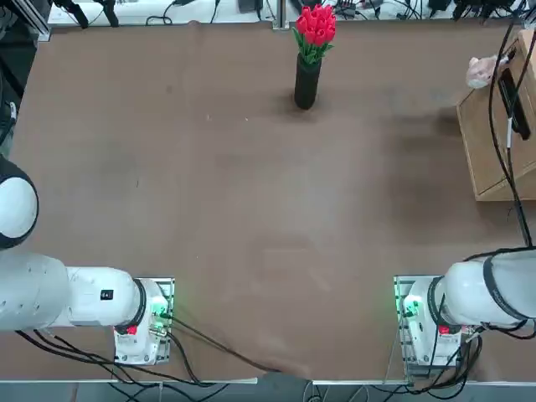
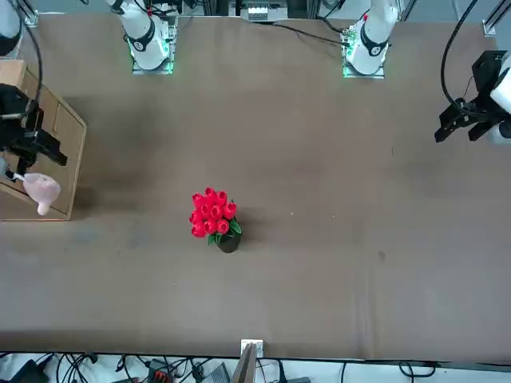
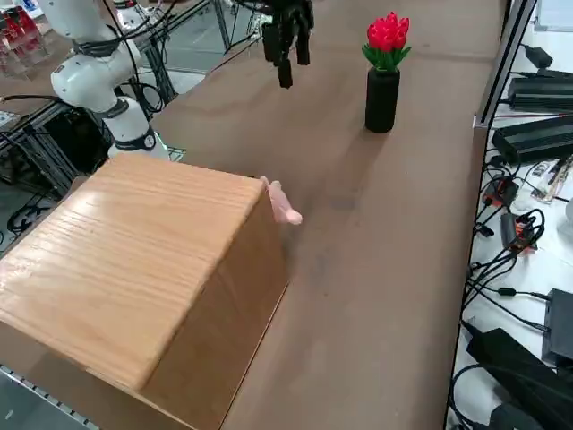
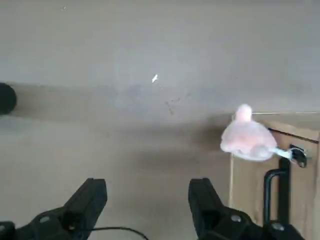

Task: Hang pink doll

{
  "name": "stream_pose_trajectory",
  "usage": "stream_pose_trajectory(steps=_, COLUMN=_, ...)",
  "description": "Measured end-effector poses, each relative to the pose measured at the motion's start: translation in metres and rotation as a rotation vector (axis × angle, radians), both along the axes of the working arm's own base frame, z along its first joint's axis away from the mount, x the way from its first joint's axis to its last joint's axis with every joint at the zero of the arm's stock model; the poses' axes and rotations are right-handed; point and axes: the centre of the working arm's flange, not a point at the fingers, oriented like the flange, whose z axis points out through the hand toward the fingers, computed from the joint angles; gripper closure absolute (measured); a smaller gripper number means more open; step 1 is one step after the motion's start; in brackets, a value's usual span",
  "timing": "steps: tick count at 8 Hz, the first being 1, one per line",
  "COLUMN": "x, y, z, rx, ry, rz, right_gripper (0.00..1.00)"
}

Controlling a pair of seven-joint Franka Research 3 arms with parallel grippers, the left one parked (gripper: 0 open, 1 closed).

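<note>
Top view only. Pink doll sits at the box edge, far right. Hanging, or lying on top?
Observer: Hanging. The right side view shows the pink doll on the wooden box's side face near its top edge, seemingly off the table.
Operator: Pincer on it?
Observer: No. The wrist view shows the right pincer open and empty, apart from the doll.

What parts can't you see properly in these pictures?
- Small pale pink plush doll: its hanging point on the wooden box is too small to make out in any view but the wrist view.
- Open right gripper: top view, out of frame; front view, partly cut by the left edge.
- Black vase of red flowers: wrist view, mostly cut off by the edge.
</note>
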Motion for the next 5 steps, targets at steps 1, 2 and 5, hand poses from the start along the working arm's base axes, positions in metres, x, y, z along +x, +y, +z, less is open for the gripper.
stream_pose_trajectory(steps=1, x=-0.0104, y=0.0004, z=0.0107, rx=0.001, ry=0.044, rz=0.056, right_gripper=0.0)
stream_pose_trajectory(steps=2, x=-0.0178, y=-0.0002, z=0.0177, rx=0.005, ry=0.057, rz=0.085, right_gripper=0.0)
stream_pose_trajectory(steps=5, x=-0.0187, y=0.0031, z=0.0164, rx=0.05, ry=0.063, rz=0.056, right_gripper=0.0)
